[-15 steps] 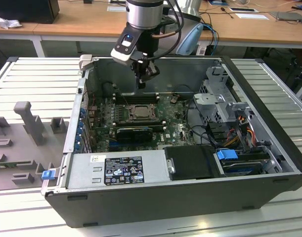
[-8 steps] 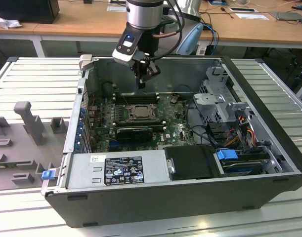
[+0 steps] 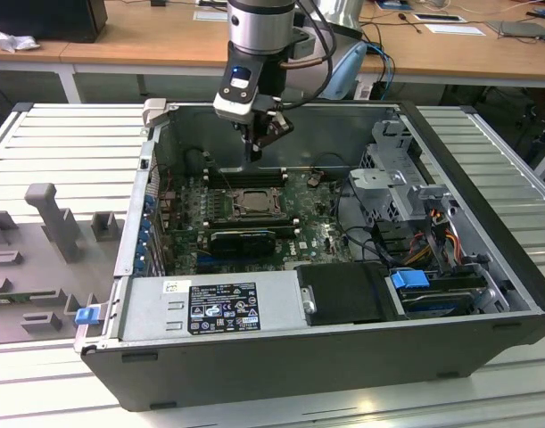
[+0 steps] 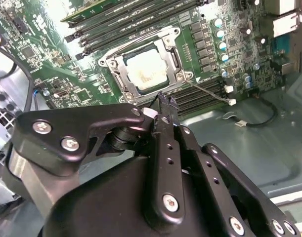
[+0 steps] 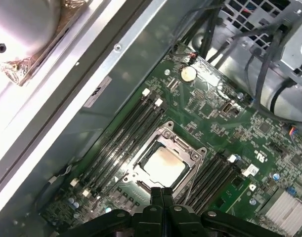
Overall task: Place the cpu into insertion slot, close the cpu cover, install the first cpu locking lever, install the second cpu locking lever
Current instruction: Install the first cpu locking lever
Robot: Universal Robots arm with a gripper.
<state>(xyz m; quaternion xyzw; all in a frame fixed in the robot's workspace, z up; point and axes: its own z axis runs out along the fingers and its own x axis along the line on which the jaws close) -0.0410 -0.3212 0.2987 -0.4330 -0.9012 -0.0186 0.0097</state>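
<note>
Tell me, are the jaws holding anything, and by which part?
Nothing is held: the gripper has its jaws shut on each other, above the cpu framed by the cpu cover.

Hand (image 3: 253, 153) above cpu cover (image 3: 252, 203) (lying flat), inside open case (image 3: 343, 357).

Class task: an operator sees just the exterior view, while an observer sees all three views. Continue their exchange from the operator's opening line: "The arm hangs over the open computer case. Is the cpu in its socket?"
Observer: Yes. In the first wrist view the cpu lies flat in the socket, pale top up.
Operator: And the cpu cover, up or down?
Observer: Down. In the second wrist view the cpu cover lies flat around the chip, which shows through its open centre.
Operator: Is the gripper carrying anything?
Observer: No. In the first wrist view the gripper has its fingers pressed together with nothing between them.
</note>
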